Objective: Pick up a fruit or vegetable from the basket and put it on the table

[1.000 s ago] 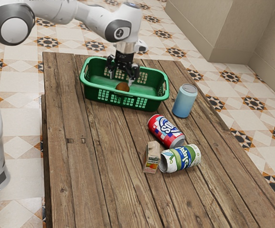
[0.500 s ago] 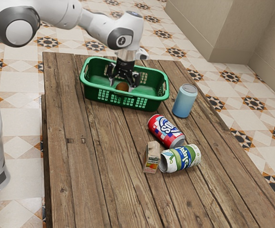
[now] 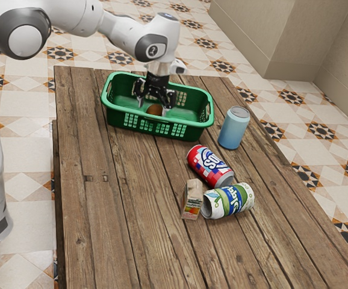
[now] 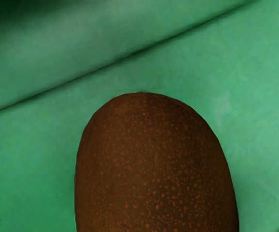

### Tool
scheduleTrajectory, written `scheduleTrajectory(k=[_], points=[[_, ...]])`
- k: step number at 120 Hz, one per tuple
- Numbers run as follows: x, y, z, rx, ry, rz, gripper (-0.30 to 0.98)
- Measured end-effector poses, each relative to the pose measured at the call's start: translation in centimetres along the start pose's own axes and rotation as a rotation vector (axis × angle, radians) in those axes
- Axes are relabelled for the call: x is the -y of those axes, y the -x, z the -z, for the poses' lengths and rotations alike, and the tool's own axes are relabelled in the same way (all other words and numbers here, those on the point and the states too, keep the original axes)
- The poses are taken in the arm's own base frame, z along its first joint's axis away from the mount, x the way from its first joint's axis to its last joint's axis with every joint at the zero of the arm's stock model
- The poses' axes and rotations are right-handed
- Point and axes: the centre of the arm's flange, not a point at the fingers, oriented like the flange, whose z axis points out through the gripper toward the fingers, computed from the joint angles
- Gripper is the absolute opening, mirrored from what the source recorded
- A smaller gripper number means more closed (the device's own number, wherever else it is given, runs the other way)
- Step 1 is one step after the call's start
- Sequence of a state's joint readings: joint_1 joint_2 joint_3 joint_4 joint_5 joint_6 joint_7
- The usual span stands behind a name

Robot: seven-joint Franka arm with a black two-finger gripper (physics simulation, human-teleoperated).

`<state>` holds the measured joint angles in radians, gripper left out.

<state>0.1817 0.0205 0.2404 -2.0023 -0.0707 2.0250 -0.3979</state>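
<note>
One red can (image 3: 210,165) reading "SO", brown fruit (image 3: 155,111) in basket (image 3: 117,116), spread claw (image 3: 153,108) above

In the exterior view, bright, even lighting is recorded; its source cannot be determined. Pale highlights are noted on the white arm (image 3: 162,29) and the blue can (image 3: 234,128). Soft shading is found where the red can (image 3: 209,165) meets the table (image 3: 102,235). In the wrist view, dimmer light, a faint sheen on the green basket floor (image 4: 221,106) and a darkly shaded brown fruit (image 4: 154,164) are observed.
</note>
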Motion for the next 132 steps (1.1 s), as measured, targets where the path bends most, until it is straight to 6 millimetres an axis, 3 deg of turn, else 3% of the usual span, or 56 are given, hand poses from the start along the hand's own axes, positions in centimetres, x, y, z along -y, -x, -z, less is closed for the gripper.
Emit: scheduleTrajectory(k=[38, 55, 73, 82, 90, 104, 116, 132], points=[[0.0, -0.5, -0.9, -0.006, 0.005, 0.013, 0.67], [-0.6, -0.4, -1.3, -0.005, 0.008, 0.007, 0.42], [-0.8, -0.2, -1.0, -0.013, 0.009, 0.004, 0.31], [-0.8, 0.2, 0.5, -0.032, 0.021, 0.000, 0.29], [-0.7, 1.2, 3.8, -0.070, 0.046, -0.012, 0.28], [-2.2, 5.6, 8.7, -0.122, 0.072, -0.088, 0.29], [-3.6, 8.5, 10.3, -0.137, 0.068, -0.151, 0.29], [-4.5, 10.0, 10.7, -0.134, 0.055, -0.190, 0.28]])
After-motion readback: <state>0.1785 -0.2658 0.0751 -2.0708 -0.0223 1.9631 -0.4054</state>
